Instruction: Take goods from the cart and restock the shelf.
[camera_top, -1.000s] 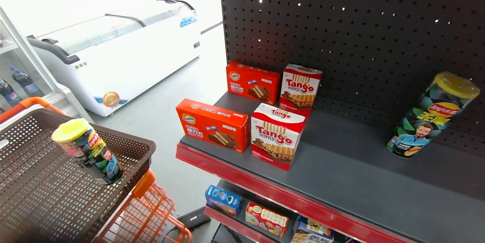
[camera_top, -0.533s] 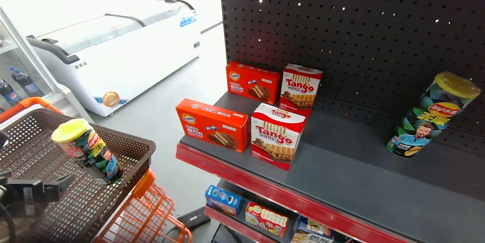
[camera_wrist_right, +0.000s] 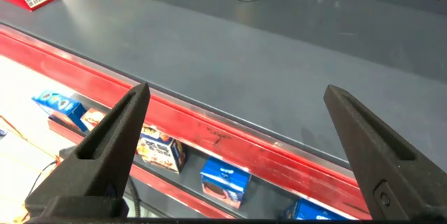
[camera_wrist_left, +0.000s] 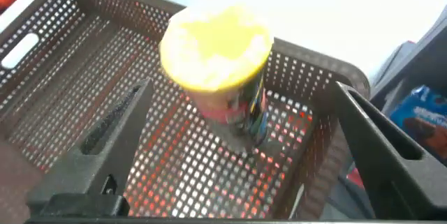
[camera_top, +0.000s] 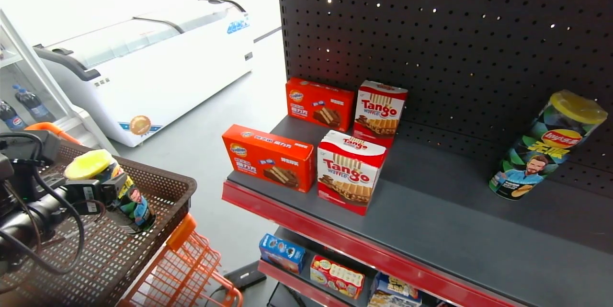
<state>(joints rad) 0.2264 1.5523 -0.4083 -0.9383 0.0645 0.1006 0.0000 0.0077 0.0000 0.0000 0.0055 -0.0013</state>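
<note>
A chip can with a yellow lid [camera_top: 128,201] stands tilted in the brown mesh basket [camera_top: 163,178] on the orange cart [camera_top: 191,268]. My left gripper [camera_top: 98,189] is at the can's upper part. In the left wrist view the can [camera_wrist_left: 223,77] lies between the two spread fingers [camera_wrist_left: 115,133], so this gripper is open; I cannot tell if it touches the can. My right gripper [camera_wrist_right: 237,91] hangs open and empty over the grey shelf [camera_wrist_right: 279,70]. A second chip can [camera_top: 546,146] stands in front of the pegboard at the shelf's right.
Two orange boxes [camera_top: 268,157] and two red-and-white wafer boxes [camera_top: 349,170] stand at the shelf's left end. The black pegboard [camera_top: 431,34] backs the shelf. Bare shelf lies between the boxes and the second can. Small packs [camera_top: 335,276] sit on the lower shelf. A white freezer [camera_top: 143,67] stands behind.
My left arm has come up from the lower left edge and reached the can in the basket. The can, shelf goods and camera have not moved.
</note>
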